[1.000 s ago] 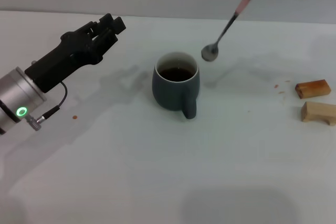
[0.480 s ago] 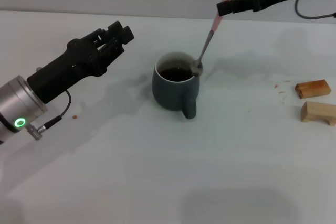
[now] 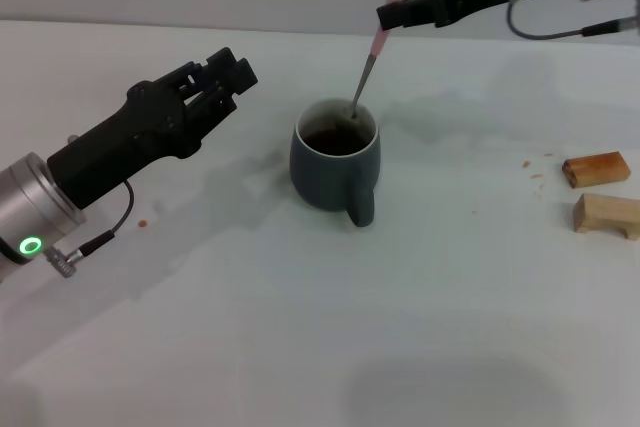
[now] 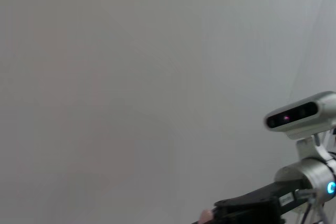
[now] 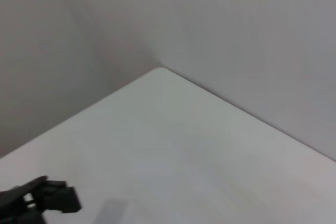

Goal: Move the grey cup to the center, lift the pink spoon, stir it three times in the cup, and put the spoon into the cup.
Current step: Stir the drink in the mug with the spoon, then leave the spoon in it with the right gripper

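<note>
The grey cup (image 3: pixel 336 165) is sitting near the middle of the white table (image 3: pixel 300 347), its loop handle turned toward the near side and dark brown liquid showing inside its white interior; the right gripper (image 3: pixel 392 13) is reaching in from the far right and is clamping the pale pink handle of the pink spoon (image 3: pixel 366 69), which is slanting down and to the left so that its metal bowl is dipping inside the cup at the far right of the rim, though whether it is touching the liquid or the wall is hard to judge from the head view; the left gripper (image 3: pixel 228 72) is hovering above the table to the left of the cup, well apart from it and holding nothing, and whether its fingers are parted I cannot tell; two tan wooden blocks (image 3: pixel 600 192) are lying at the right edge, well clear of the work; judging by this, the stirring step is in hand, with the cup already centred; the next move is calling for small circles of the spoon within the rim, keeping the grip firm and the sweep tight so the cup is not nudged or the liquid slopped, before the spoon is let go into the cup.
</note>
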